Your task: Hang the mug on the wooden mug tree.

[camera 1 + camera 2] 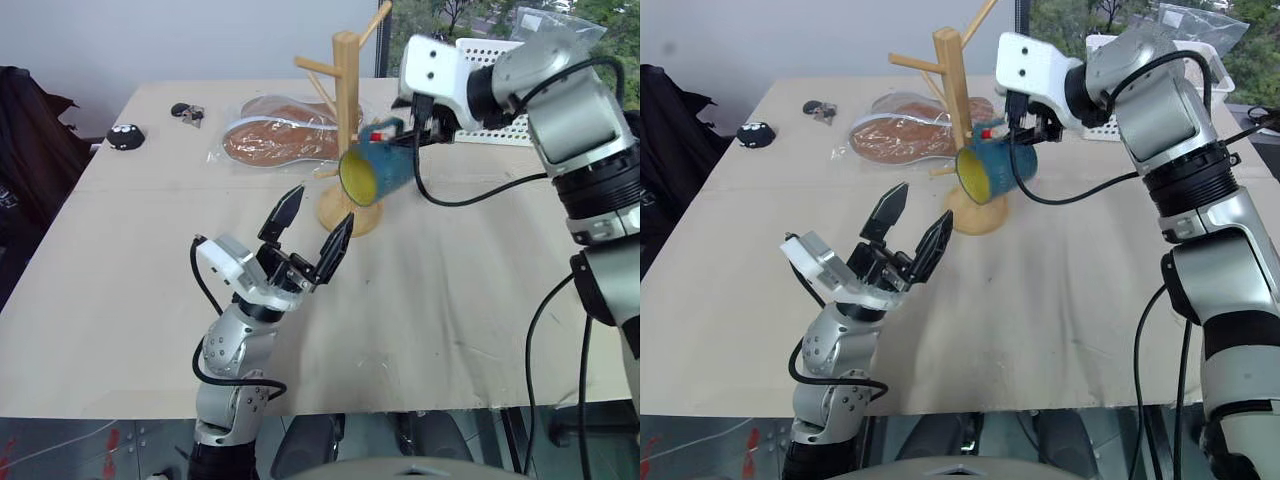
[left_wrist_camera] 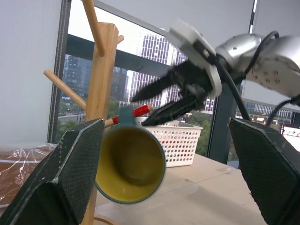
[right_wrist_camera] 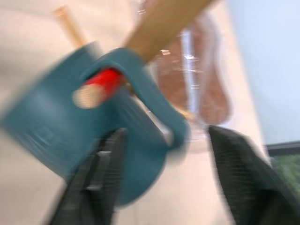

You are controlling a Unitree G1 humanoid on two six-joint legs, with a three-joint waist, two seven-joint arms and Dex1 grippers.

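The dark teal mug [image 1: 375, 170] with a yellow inside hangs tilted on the wooden mug tree [image 1: 346, 90], its mouth facing me. Its loop handle [image 3: 154, 101] is threaded over the red-tipped peg [image 3: 101, 82]. My right gripper [image 1: 408, 133] is right behind the mug, open, with one finger [image 3: 105, 168] close to the mug's side and the other well apart from it. My left gripper [image 1: 318, 205] stands open over the table's front middle, pointing up toward the mug with nothing in it.
A plastic-wrapped brown item [image 1: 285, 130] lies behind the tree's round base [image 1: 350, 210]. A white perforated basket [image 1: 490, 60] stands at the back right. Two small dark objects [image 1: 126, 136] [image 1: 187, 113] lie at the back left.
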